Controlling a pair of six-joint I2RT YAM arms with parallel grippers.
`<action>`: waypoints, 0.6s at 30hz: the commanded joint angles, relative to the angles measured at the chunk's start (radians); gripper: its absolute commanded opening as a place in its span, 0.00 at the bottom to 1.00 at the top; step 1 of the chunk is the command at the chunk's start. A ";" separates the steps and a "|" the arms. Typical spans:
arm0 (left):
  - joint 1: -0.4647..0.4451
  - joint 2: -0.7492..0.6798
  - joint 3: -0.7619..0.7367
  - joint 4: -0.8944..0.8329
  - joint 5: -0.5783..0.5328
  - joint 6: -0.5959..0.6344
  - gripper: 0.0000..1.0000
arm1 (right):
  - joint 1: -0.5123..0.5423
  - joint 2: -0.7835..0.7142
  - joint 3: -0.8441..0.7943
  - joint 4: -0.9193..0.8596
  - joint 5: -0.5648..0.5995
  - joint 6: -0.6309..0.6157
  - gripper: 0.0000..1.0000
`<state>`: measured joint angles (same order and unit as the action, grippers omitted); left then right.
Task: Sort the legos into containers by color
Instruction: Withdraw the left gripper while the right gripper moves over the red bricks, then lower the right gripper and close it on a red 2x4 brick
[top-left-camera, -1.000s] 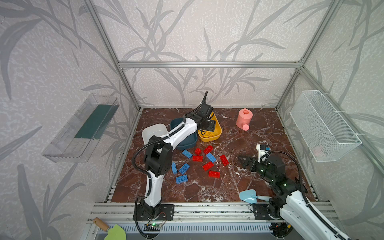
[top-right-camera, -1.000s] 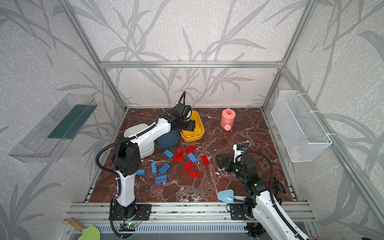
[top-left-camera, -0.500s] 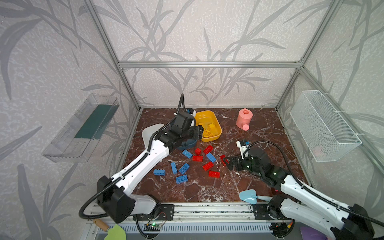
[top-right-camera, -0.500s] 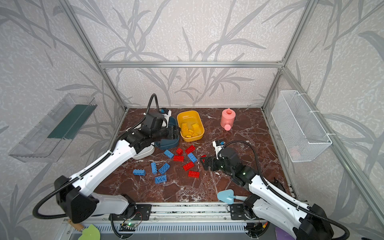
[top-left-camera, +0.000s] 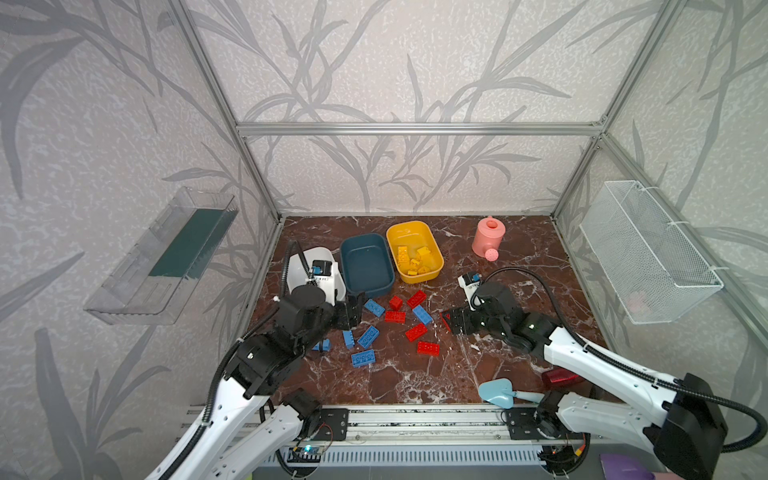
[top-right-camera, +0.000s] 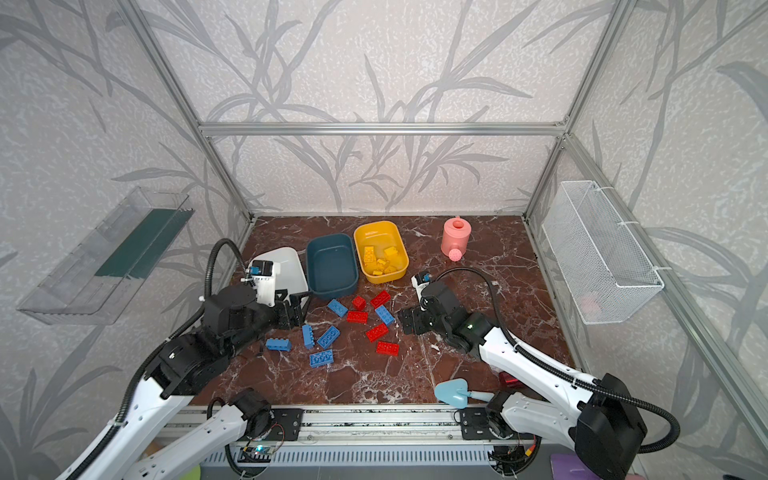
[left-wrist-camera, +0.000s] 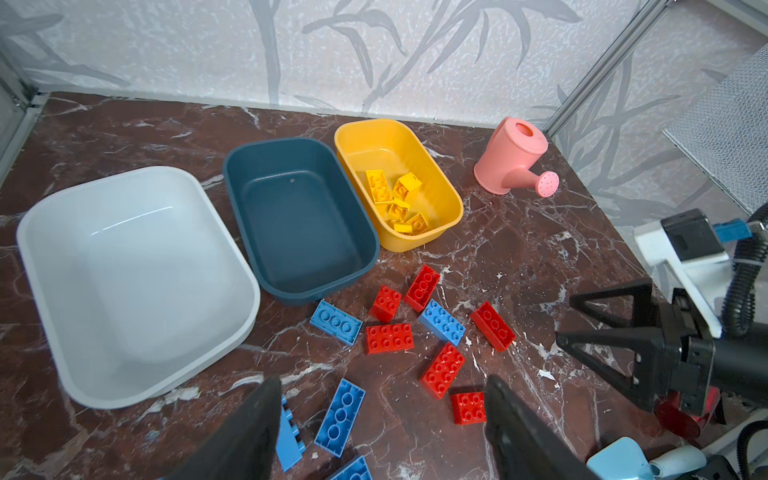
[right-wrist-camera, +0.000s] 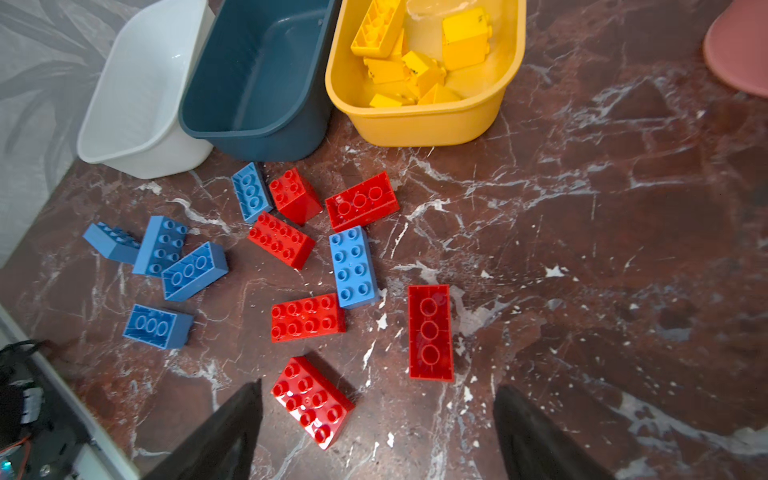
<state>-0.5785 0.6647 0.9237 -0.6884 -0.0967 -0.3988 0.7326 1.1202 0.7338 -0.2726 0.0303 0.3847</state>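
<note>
Several red and blue legos between left claw and right claw, both spread, holding nothing

Yellow legos in yellow tub; red legos, blue legos loose.

We see the left gripper with black jaws, and beyond them a white tub, a dark teal tub and a yellow tub with yellow bricks. Just ahead of the jaws, red bricks and blue bricks dot the dark red table, veined white. Pink watering can; pale walls with grey leaves.
</note>
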 joint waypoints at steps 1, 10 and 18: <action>-0.002 -0.036 -0.044 -0.064 -0.041 0.020 0.77 | -0.012 0.028 0.039 -0.076 0.068 -0.053 0.80; -0.003 -0.073 -0.105 -0.058 -0.008 0.026 0.77 | -0.143 0.094 0.023 -0.065 -0.036 -0.052 0.69; -0.002 -0.070 -0.108 -0.065 -0.005 0.044 0.77 | -0.157 0.238 0.067 -0.066 0.009 -0.101 0.76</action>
<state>-0.5785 0.5972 0.8154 -0.7414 -0.1040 -0.3737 0.5804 1.3235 0.7597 -0.3237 0.0181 0.3153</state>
